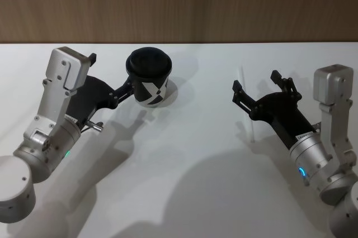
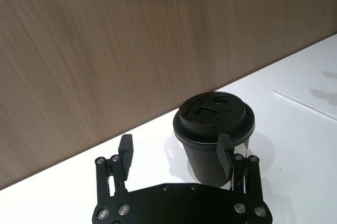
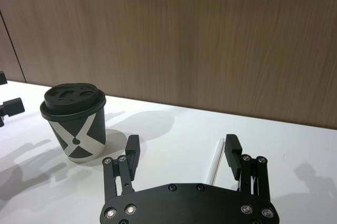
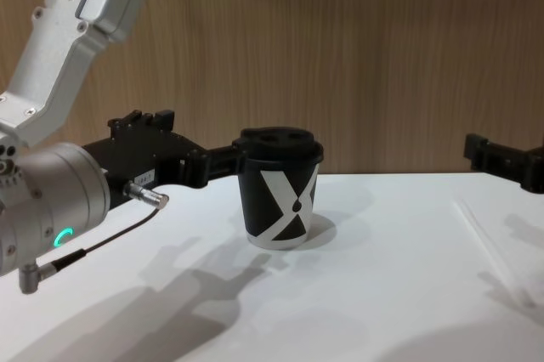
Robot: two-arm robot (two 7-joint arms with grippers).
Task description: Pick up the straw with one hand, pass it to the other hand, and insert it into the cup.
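Your right hand (image 3: 182, 144) hangs released above the straw (image 3: 215, 162), a finger on either side of it, arm reaching in low from the right. So nothing is done: the straw lies flat on the table (image 1: 184, 154), well apart from the cup (image 1: 149, 79). Pickup, handover and insertion all remain. Your left hand (image 2: 175, 145) sits open, one finger just beside the cup.

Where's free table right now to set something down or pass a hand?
Free: the bare white table between the black paper cup with the white X and the thin white straw, and the near strip between both arms. Crowded: left end effector at the cup; right end effector open over the straw.
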